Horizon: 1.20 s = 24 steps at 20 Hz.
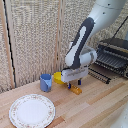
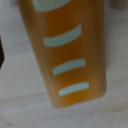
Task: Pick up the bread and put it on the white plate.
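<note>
Down low, the pincer (image 1: 73,86) sits over the loaf (image 1: 76,90); its jaws are wide open; white dish (image 1: 32,110) well apart.

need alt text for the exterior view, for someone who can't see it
A white robot arm's gripper reaches down onto a small orange-brown loaf on a wooden table. A blue cup and yellow bowl sit nearby, and a white plate lies in front.

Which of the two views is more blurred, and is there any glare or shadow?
The wrist view is more blurred: the bread fills it, soft-edged, its pale stripes smeared. The exterior view is coarse but readable; the gripper casts a slight shadow on the table near the bread. No strong glare in either view.
</note>
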### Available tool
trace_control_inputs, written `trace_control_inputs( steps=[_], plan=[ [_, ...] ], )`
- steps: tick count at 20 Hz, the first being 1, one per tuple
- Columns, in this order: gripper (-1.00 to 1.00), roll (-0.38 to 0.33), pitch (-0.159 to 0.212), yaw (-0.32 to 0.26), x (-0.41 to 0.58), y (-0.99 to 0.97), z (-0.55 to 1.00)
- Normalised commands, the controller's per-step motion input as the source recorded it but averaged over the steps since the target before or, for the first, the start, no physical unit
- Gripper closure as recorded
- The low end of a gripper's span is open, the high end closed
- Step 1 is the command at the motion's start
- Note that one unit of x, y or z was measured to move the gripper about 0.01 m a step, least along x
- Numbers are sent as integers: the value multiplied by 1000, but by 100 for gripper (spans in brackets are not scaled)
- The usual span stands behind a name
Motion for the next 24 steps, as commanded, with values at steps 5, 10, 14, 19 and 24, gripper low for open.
trace_control_inputs(
  steps=[5, 10, 14, 19, 24],
  plan=[
    [100, -14, 0, 98, 41, -66, -76],
    [100, 1, 0, 35, -6, -75, 0],
    [100, 7, -35, 2, -225, -36, 41],
    [100, 35, -45, 8, -150, 0, 162],
    [100, 63, -8, -3, -27, 39, 835]
  ],
)
